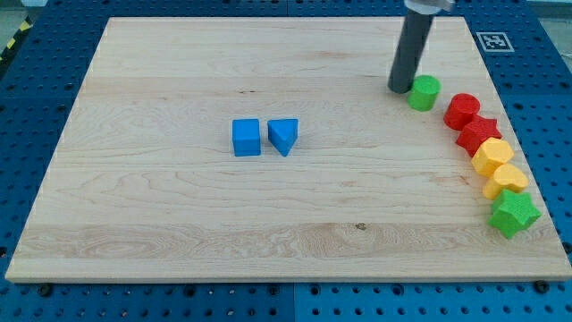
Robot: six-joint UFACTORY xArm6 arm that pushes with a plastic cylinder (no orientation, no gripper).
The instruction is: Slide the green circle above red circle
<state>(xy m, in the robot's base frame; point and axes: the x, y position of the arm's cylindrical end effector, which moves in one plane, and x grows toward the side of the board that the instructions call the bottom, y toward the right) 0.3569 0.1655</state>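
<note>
The green circle [424, 92] lies near the view's upper right on the wooden board [179, 215]. The red circle [462, 111] lies just to its lower right, a small gap apart. My tip [399, 89] stands right at the green circle's left side, touching or nearly touching it. The rod rises from there to the view's top edge.
Below the red circle, a curved row runs along the board's right edge: a red star [479, 133], two yellow blocks [492, 156] [507, 180] and a green star [513, 213]. A blue cube [246, 138] and a blue triangle [283, 136] sit left of centre.
</note>
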